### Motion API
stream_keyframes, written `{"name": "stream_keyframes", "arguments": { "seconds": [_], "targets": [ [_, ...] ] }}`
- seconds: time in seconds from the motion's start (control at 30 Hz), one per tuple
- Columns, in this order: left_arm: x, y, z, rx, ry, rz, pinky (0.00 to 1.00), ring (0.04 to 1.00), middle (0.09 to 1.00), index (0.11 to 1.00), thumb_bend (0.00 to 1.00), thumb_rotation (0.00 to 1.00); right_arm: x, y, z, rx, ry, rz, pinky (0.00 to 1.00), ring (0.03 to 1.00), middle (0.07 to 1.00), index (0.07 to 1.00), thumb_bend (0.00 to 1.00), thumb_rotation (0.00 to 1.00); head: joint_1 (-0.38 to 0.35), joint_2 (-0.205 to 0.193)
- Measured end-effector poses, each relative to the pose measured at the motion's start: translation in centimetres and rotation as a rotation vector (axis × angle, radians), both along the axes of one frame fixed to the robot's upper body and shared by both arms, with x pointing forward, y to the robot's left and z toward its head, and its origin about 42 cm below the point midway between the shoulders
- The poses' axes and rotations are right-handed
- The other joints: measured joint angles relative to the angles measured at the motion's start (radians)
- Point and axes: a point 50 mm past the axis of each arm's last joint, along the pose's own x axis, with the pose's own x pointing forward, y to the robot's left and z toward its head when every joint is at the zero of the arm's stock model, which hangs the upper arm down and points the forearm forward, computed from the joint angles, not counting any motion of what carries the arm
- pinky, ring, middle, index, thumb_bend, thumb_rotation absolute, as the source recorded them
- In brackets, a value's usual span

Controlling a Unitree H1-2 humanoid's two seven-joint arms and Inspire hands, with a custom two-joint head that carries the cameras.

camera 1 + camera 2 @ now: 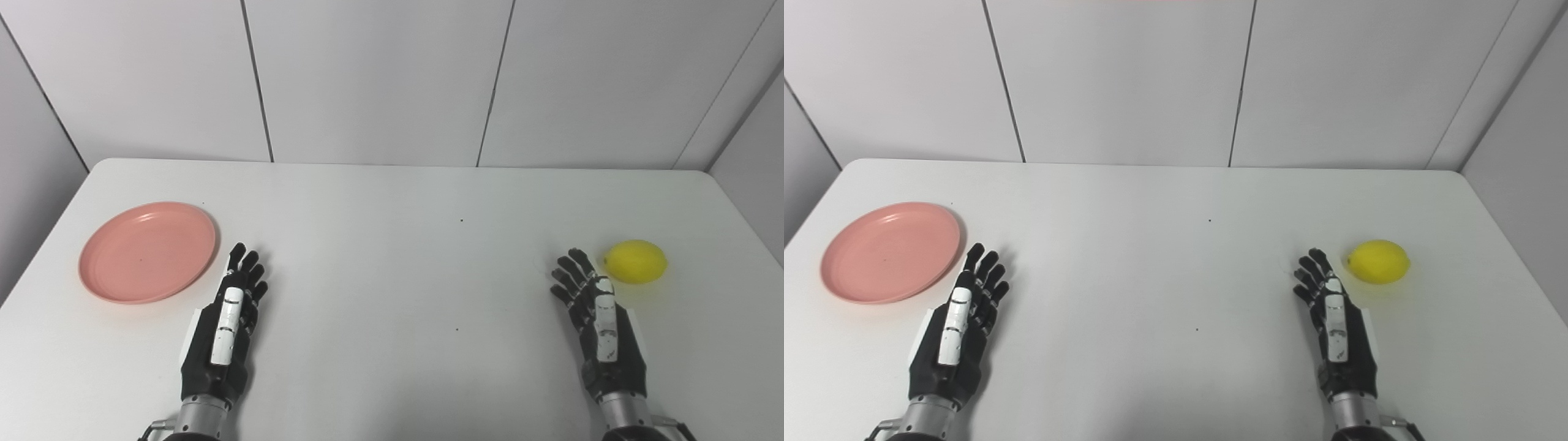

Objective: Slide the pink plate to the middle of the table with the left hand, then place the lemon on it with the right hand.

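A pink plate [147,251] lies empty at the left side of the white table [392,257]. My left hand [226,324] rests just right of the plate's near edge, open with straight fingers, apart from the rim. A yellow lemon [635,261] sits on the table at the right. My right hand [597,324] is open beside it, its fingertips a short gap left of the lemon and holding nothing. In the right eye view the plate [891,251], the lemon [1378,261] and both hands [958,321] [1335,318] stand the same way.
White wall panels [380,79] rise behind the table's far edge. The table's left edge runs close to the plate, and its right edge lies beyond the lemon. A few tiny dark specks [462,220] mark the tabletop between the hands.
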Motion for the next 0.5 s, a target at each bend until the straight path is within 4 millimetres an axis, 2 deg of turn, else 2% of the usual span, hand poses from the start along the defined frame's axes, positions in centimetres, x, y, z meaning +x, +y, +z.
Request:
{"name": "stream_keyframes", "arguments": {
  "seconds": [0.07, 0.13, 0.27, 0.33, 0.5],
  "targets": [
    [0.0, -0.1, 0.1, -0.004, 0.0, -0.004, 1.0, 1.0, 1.0, 1.0, 0.52, 0.87, -0.5, 1.6, -0.1, -0.021, -0.039, 0.005, 0.86, 0.855, 0.869, 0.868, 0.89, 0.97, -0.011, 0.008],
    [0.0, -0.1, 0.4, -0.005, -0.001, -0.007, 1.0, 1.0, 1.0, 1.0, 0.52, 0.88, 0.0, 2.2, -0.1, -0.072, -0.092, 0.018, 0.85, 0.853, 0.869, 0.871, 0.89, 0.97, -0.012, 0.006],
    [0.0, 0.0, 1.1, -0.013, -0.013, -0.006, 1.0, 1.0, 1.0, 1.0, 0.53, 0.86, 1.4, 1.5, -0.1, -0.119, -0.125, 0.02, 0.85, 0.843, 0.859, 0.864, 0.92, 0.94, -0.011, 0.008],
    [0.0, 0.1, 1.1, -0.014, -0.009, -0.004, 1.0, 1.0, 1.0, 1.0, 0.5, 0.9, 1.8, 1.1, 0.0, -0.083, -0.116, 0.014, 0.85, 0.843, 0.86, 0.87, 0.91, 0.97, -0.006, 0.008],
    [0.0, -0.2, 1.5, -0.029, -0.02, -0.014, 1.0, 1.0, 1.0, 1.0, 0.51, 0.89, 2.6, 0.9, -0.1, -0.018, -0.049, 0.025, 0.84, 0.848, 0.87, 0.875, 0.9, 0.99, -0.003, 0.005]
  ]
}}
